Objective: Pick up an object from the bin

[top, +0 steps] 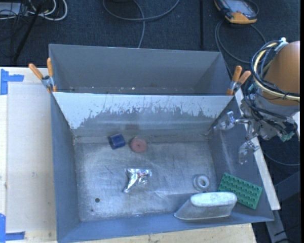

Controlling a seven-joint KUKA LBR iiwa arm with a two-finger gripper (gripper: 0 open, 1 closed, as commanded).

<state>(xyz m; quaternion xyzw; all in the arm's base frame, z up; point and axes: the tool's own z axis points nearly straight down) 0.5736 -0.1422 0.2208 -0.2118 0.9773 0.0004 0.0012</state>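
Observation:
My gripper (233,139) hangs over the bin's right wall, near the rim, with its two metal fingers spread apart and nothing between them. Nearest to it, a green studded plate (240,190) leans in the bin's front right corner. Left of the plate a small grey ring (201,181) lies on the floor. In front of both rests a long grey scoop-like thing with a pale top (207,205), against the front wall.
A crumpled silver foil piece (137,178) lies mid-floor. A small blue block (116,141) and a reddish-brown disc (138,145) sit side by side near the back wall. The arm with its orange cover and cables stands outside the right rim.

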